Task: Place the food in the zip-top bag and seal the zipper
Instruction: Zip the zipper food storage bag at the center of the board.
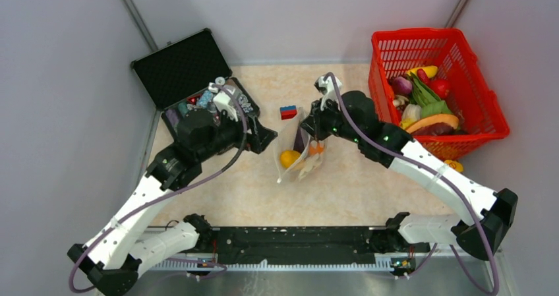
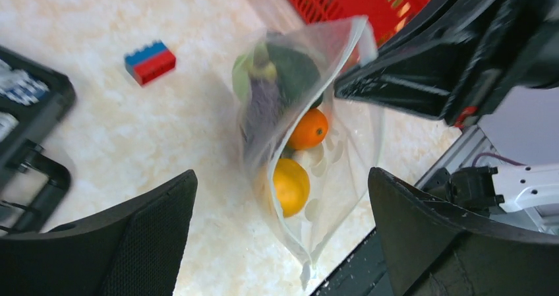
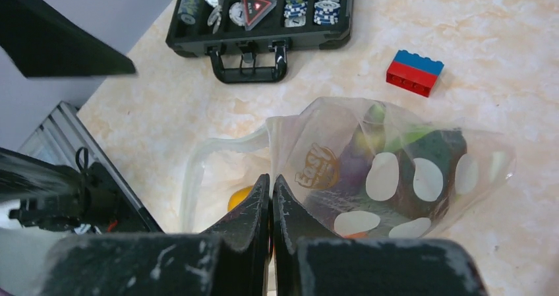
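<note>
Right tool (image 3: pixel 271 180): fingers pressed tight together, pinching a fold of the zip-top bag (image 3: pixel 395 151) near its upper edge.
Left tool (image 2: pixel 282 177): spread wide, gripping nothing; faces the bag from close by, apart from it.
Bag position: mid-desk between both tools, propped up at the pinched edge, lower end on the desk (image 1: pixel 356 177).
Food: inside the bag are a purple eggplant (image 2: pixel 264 111), a dark green piece (image 2: pixel 293 72), an orange (image 2: pixel 308 128) and a yellow-orange fruit (image 2: pixel 290 185).
Toy brick (image 2: pixel 150 61): red and blue, on the desk just beyond the bag.
Black case (image 3: pixel 257 19): lid open, far left.
Red basket (image 1: pixel 435 85): far right, with more toy food in it.
</note>
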Controlling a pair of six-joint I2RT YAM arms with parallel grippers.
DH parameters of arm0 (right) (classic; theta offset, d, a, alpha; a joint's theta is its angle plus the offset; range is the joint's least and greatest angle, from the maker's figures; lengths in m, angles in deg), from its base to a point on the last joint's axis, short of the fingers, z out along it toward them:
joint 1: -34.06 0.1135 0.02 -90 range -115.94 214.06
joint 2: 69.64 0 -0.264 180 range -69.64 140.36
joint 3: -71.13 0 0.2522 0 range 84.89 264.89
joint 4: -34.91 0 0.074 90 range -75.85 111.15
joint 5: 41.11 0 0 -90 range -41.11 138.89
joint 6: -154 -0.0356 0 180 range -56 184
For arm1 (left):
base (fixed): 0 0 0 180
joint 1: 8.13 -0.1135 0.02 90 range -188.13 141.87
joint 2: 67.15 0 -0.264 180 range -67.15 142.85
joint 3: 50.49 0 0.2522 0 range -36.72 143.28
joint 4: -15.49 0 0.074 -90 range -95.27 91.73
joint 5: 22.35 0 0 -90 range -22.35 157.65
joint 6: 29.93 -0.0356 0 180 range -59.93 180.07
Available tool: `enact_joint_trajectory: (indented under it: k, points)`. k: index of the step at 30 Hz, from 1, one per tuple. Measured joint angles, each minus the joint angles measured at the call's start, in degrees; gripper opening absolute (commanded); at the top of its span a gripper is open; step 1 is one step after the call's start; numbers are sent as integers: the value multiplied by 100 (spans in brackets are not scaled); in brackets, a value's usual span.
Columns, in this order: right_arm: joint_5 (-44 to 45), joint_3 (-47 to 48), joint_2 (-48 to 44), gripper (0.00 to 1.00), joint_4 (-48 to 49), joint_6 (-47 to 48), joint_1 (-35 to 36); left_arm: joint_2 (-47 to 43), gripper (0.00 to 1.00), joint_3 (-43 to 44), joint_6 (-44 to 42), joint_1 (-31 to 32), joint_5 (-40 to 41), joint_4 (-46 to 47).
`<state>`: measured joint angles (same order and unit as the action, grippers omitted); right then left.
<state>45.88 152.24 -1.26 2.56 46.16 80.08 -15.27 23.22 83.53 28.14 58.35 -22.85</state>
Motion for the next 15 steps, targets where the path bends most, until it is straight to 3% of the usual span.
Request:
enact_joint_trajectory:
  k: [9, 15]
  points:
    - [-1056, 192, -66, 0, -542, 1099, 0, -262, 99, 575, -684, 0, 221, -385]
    - [-2094, 348, -229, 0, -903, 2131, 0, -35, 99, 654, -975, 0, -466, -621]
